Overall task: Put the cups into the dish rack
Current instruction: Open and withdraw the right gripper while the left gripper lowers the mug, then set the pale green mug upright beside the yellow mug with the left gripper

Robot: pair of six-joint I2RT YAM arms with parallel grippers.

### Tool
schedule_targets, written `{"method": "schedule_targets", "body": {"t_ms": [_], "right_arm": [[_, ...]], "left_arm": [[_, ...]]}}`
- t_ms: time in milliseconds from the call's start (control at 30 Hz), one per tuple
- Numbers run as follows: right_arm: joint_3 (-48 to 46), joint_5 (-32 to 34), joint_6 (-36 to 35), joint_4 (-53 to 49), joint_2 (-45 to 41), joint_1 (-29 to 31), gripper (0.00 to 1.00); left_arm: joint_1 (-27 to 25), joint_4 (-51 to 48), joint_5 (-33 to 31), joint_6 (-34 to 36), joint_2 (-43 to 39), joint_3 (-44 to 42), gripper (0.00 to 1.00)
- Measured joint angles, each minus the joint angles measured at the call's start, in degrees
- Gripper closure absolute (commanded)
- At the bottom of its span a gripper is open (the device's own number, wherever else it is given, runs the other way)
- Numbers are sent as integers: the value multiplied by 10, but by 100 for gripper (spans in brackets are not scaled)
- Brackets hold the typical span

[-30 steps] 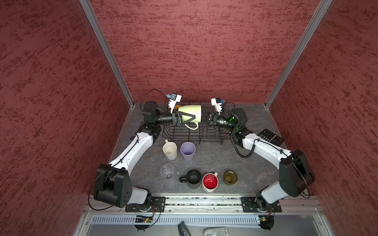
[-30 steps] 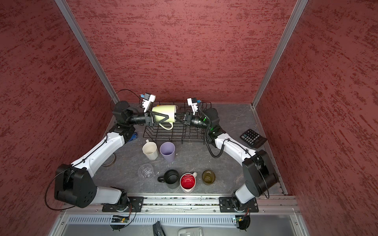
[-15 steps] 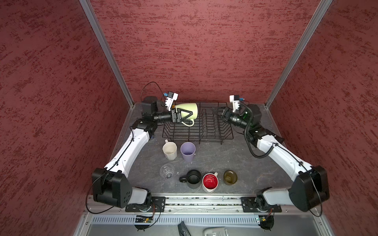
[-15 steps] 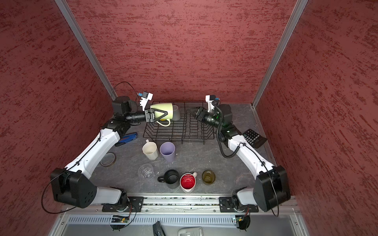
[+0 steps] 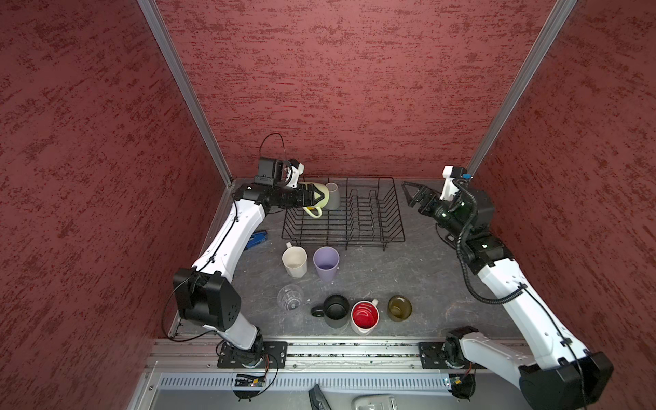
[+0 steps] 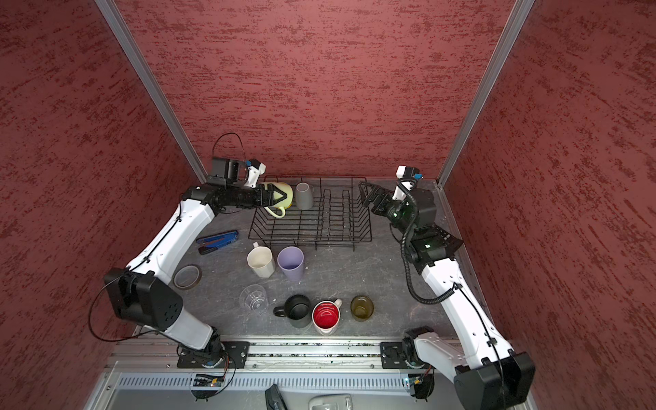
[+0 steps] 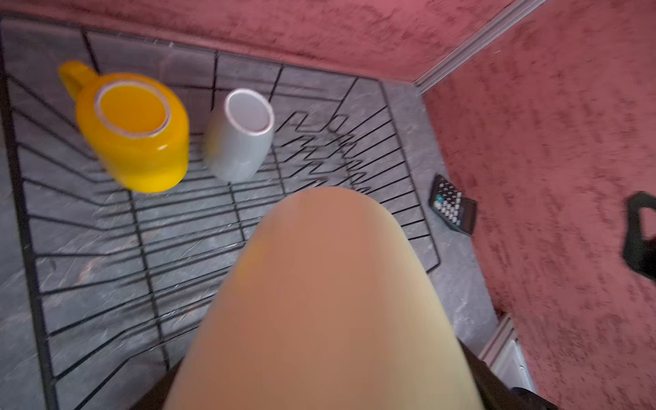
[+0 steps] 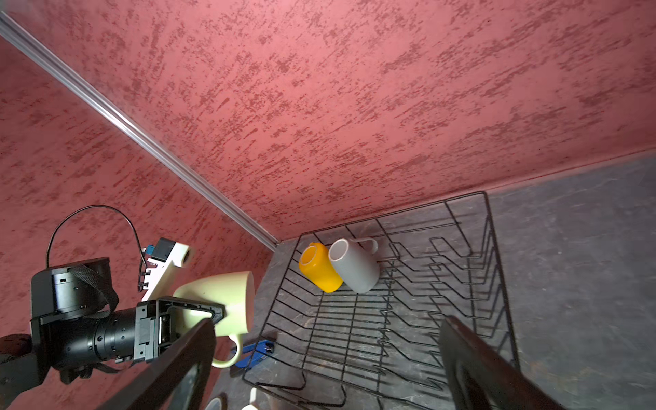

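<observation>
My left gripper [image 5: 320,196] is shut on the pale green mug [image 5: 311,193], holding it on its side above the far left end of the dish rack [image 5: 355,227]. That mug [image 7: 330,301] fills the left wrist view and hides the jaws. A yellow mug [image 7: 133,131] and a grey cup [image 7: 238,142] lie in the rack's far left corner. My right gripper [image 5: 410,191] hangs open and empty off the rack's right end. On the table in front stand a white faceted mug [image 5: 294,261], lilac tumbler [image 5: 326,262], clear glass [image 5: 290,297], black mug [image 5: 336,310], red-inside mug [image 5: 365,316] and olive glass [image 5: 399,307].
A black calculator [image 7: 454,209] lies right of the rack near the right arm. A blue tool [image 6: 216,241] and a tape roll [image 6: 187,277] lie on the left beside the left arm. The back wall stands close behind the rack.
My right gripper has opened and pulled away to the right, off the rack. My left gripper has carried the pale green mug leftward to the rack's far left end.
</observation>
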Motion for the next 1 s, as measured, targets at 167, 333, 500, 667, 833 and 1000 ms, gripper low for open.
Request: {"method": "schedule_targets", "body": {"t_ms": [167,333,500,667,833,1000], "right_arm": [[-3,17,-9,-8,-3,-5,1],[-4,19,-19,-9,-4,-12,1],[-5,18,-26,-9,1,-19,1],[-15,17,-28,-7,1,-23,1],[-25,14,-27,-8,2,-28,1],[-31,9,-24,-3,2,-30,1]], "left_arm": [[-25,-73,-87,17,57,55,100],[-53,-119,-160,31,110,123,100],[-71,-158,-220,44,157,166,100],[-80,-187,-272,62,208,207,100],[-80,-203,-303,74,248,233,100],[-74,-206,-313,83,277,251,100]]}}
